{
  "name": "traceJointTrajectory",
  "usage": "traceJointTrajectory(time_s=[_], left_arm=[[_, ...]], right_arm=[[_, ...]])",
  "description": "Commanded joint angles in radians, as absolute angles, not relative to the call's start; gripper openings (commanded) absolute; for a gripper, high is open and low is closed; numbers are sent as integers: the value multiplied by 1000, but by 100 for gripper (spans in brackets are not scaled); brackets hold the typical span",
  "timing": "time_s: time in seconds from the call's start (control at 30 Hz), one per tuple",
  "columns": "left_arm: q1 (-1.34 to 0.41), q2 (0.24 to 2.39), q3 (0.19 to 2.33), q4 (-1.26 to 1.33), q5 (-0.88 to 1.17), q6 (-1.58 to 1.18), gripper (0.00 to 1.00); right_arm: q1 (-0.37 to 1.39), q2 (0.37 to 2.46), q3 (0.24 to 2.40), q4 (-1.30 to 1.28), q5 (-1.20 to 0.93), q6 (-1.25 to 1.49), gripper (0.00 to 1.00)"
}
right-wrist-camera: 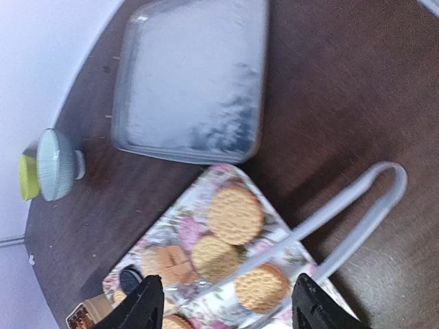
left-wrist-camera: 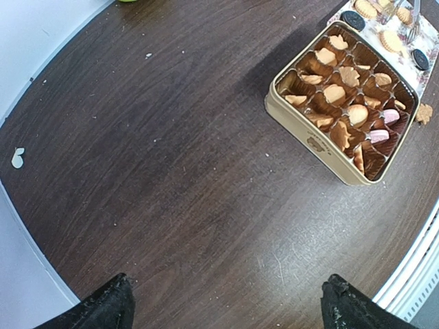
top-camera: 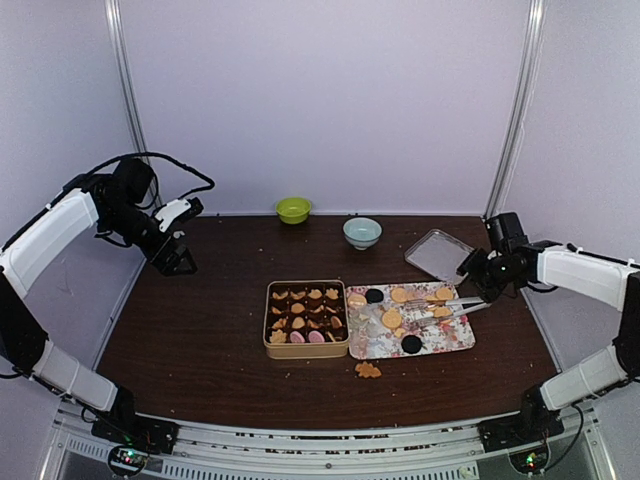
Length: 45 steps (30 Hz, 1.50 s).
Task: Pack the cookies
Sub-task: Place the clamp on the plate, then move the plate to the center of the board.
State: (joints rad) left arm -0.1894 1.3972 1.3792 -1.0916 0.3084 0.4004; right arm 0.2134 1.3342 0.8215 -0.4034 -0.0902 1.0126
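1. Lavender walls close in a dark brown wooden table (top-camera: 220, 330).
2. Small, flat, round cookies (top-camera: 392, 318), mostly tan with a few black, lie loose on a flowered rectangular tray (top-camera: 455, 340). Others, some of them pink, sit in the brown plastic compartments of a tan square metal tin (top-camera: 306, 352) just left of the tray. One lies on the table in front of the tray.
3. Over the tray's right end, the right gripper (right-wrist-camera: 228, 279) has its jaws parted and holds nothing. Slim silver tongs (right-wrist-camera: 357, 205) lie just past its fingertips.
4. Far to the left, well apart from the tin, the left gripper (left-wrist-camera: 228, 279) hovers with its jaws spread wide and empty.
5. The cookies are probably light, stiff and brittle. They are best pinched gently by opposite edges, since a hard squeeze could snap or crumble them.
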Motion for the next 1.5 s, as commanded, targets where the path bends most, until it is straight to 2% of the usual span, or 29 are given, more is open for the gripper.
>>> traceJointTrajectory(time_s=[0.0, 0.2, 0.37, 0.83, 0.97, 1.2, 1.47], left_arm=[[-182, 1394, 1391, -1055, 300, 389, 98], [-178, 1384, 1385, -1051, 281, 387, 98], [-172, 1371, 1381, -1057, 275, 391, 98], [-170, 1370, 1377, -1058, 285, 395, 98], [-170, 1362, 1374, -1059, 291, 394, 98], [-170, 1364, 1364, -1058, 295, 405, 98], [-169, 1364, 1368, -1058, 301, 402, 98]], right_arm=[[279, 1352, 1016, -389, 5, 792, 64], [350, 1703, 1422, -580, 37, 565, 55], [359, 1937, 1695, -690, 56, 508, 50], [362, 2299, 2106, -850, 214, 599, 48], [367, 2293, 2078, -864, 210, 607, 47], [358, 2130, 1766, -754, 157, 450, 47], [334, 2145, 1731, -811, 86, 318, 49]])
